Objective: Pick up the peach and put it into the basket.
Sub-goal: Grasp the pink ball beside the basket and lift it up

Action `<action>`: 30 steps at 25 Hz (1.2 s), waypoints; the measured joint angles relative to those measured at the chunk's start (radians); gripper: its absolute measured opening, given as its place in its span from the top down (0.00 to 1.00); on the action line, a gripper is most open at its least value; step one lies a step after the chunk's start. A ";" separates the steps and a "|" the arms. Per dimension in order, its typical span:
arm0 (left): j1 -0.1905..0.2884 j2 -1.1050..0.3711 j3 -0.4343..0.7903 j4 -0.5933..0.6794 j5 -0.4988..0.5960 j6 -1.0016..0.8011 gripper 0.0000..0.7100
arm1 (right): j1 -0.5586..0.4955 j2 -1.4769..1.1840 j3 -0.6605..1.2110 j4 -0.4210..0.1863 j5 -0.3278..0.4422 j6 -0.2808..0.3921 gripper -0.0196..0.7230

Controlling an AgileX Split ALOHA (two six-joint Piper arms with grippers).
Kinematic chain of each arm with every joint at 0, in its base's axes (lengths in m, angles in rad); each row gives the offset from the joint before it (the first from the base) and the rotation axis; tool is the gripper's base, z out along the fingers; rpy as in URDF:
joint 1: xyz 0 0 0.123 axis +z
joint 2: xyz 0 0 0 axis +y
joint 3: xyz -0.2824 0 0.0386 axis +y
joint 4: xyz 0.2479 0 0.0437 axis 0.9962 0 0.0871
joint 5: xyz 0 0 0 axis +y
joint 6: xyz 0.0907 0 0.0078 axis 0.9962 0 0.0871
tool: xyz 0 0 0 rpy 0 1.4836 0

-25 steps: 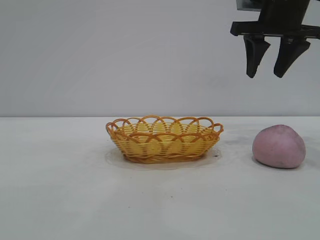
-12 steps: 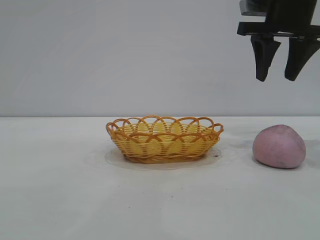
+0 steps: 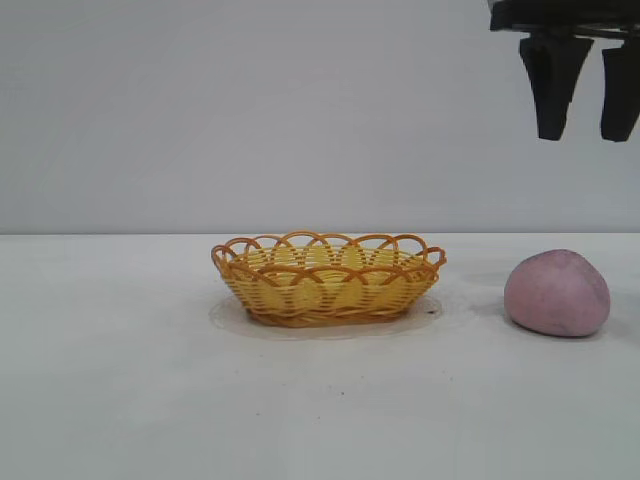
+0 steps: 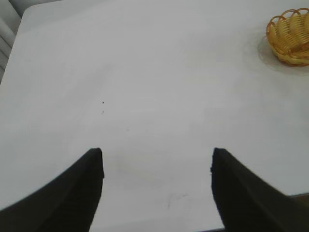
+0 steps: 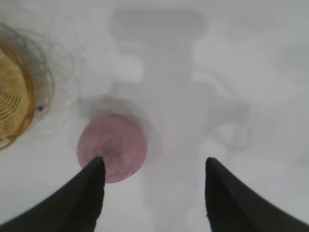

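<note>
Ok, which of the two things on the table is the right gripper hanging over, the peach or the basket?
The peach. The right gripper, open, hangs high above it at the table's right side, while the basket sits well off to the left, at the table's middle.

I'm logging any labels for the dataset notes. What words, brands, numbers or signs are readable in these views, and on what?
None: no text, number or sign shows in any view.
The peach, the basket, the table, the right gripper above the peach and the left gripper all look unmarked.
</note>
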State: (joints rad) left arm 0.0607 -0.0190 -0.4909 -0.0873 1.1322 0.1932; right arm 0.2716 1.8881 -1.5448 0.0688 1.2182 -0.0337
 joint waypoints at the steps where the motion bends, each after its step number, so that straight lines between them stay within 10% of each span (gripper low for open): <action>1: 0.000 0.000 0.000 0.000 0.000 0.000 0.40 | 0.014 0.000 0.000 0.002 0.002 -0.002 0.46; 17: 0.000 0.000 0.000 0.000 -0.004 0.000 0.40 | 0.137 0.000 0.064 0.010 0.002 0.014 0.52; 30: 0.000 0.000 0.000 0.000 -0.004 0.002 0.40 | 0.137 0.000 0.226 -0.037 -0.215 0.016 0.52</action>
State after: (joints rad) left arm 0.0607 -0.0190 -0.4909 -0.0873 1.1284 0.1947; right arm 0.4087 1.8881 -1.3193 0.0322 1.0036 -0.0174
